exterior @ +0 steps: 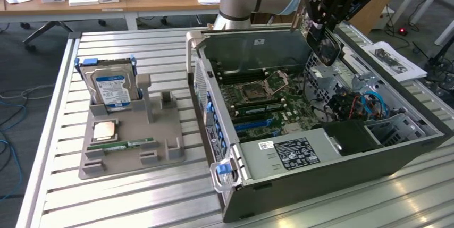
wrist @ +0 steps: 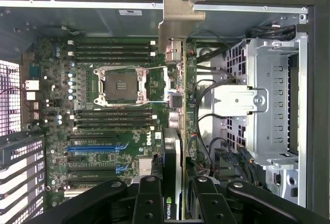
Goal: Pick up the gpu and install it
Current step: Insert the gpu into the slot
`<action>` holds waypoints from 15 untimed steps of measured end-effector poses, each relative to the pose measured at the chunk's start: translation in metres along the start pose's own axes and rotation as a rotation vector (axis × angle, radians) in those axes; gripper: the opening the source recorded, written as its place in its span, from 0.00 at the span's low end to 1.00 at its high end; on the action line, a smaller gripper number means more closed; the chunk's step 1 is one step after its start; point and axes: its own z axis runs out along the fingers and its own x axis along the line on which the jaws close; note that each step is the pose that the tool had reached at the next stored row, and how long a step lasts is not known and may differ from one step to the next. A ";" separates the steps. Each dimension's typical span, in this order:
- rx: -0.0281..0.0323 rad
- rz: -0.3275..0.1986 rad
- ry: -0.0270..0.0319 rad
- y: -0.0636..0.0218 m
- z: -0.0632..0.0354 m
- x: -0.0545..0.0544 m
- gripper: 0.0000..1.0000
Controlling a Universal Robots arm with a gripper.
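Now pickup done: your fingers (wrist: 148, 203) grip gpu (exterior: 328, 50) edge-on, hanging over open case (exterior: 341, 169) at exterior frame's upper right; not yet seated in motherboard (exterior: 262, 100) slot, install remains.

Exterior view obliquely overlooks the motherboard (exterior: 284, 108); wrist view faces it closely, straight on.

Blk gpu (exterior: 328, 49), green mobo (wrist: 129, 139)

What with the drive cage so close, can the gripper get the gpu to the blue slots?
Probably yes: the case is open, the gripper holds the gpu above it, nothing covers the blue slots, and the drive cage sits aside.
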 end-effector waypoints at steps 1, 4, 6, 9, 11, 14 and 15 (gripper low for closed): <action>0.0000 0.000 0.0000 0.0000 0.0000 0.000 0.27; 0.0000 0.000 0.0000 0.0000 0.0000 0.000 0.27; -0.0001 0.000 0.0000 0.0000 0.0000 0.000 0.27; -0.0002 -0.005 0.0003 0.0000 0.0000 0.000 0.27; -0.0009 -0.017 0.0010 0.0000 0.0000 0.000 0.27; -0.0021 -0.042 0.0025 0.0000 0.0000 0.000 0.27; -0.0026 -0.051 0.0031 0.0000 0.0000 0.000 0.27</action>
